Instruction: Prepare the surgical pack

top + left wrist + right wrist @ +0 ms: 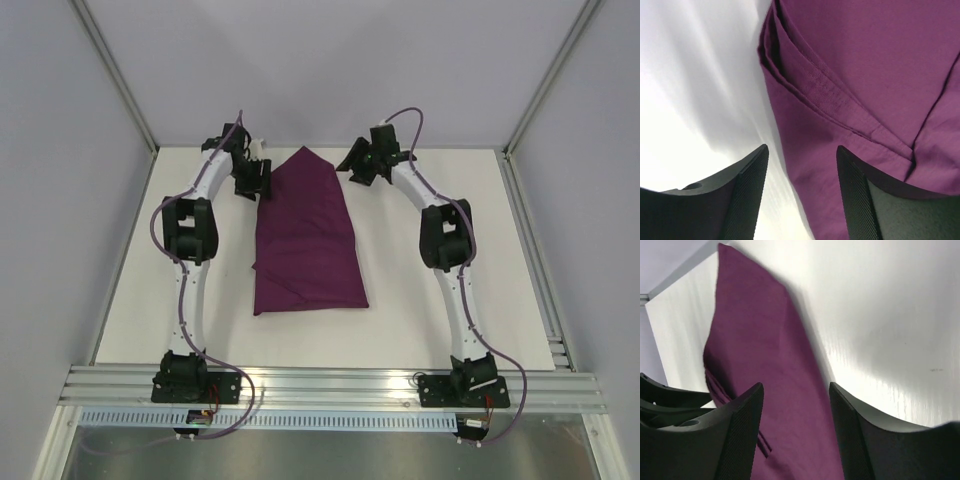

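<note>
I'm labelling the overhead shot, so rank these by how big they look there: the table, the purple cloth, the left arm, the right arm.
1. white table
2. purple cloth
3. left arm and right arm: they look alike, so they stay unranked.

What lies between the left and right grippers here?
The narrow far end of the folded purple cloth lies between the left gripper and the right gripper. This is clearest in the top view, and nothing else shows in that gap.
</note>
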Controlling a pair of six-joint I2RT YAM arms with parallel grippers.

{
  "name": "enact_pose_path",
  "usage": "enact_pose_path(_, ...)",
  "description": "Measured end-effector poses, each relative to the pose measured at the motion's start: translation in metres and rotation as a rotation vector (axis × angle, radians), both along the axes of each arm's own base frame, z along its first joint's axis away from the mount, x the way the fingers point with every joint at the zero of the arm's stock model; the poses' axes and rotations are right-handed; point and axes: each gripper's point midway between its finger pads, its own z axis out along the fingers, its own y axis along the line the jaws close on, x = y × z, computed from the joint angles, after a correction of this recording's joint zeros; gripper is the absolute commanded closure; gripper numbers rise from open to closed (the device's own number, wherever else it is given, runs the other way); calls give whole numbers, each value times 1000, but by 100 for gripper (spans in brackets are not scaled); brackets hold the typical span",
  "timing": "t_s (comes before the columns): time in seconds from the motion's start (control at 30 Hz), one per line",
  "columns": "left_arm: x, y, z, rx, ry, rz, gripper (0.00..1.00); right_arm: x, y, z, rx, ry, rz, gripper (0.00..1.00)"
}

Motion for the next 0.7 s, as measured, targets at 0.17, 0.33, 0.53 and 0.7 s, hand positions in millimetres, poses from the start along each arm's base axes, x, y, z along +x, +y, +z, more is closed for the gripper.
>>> enact_pose_path(0.17, -2, -7, -9, -42, 32, 3, 51, -3, 7, -38, 34, 81, 35, 45)
enact_pose_path(0.33, -3, -10, -14, -74, 51, 7, 74, -6, 11, -42, 50, 102, 51, 63)
enact_pose_path(0.53, -2, -21, -9, -140, 43, -21, 90, -11, 20, -44, 96, 122, 85, 76)
enact_pose_path(0.7, -2, -27, -7, -177, 34, -41, 100, -13, 22, -49, 108, 127, 90, 99)
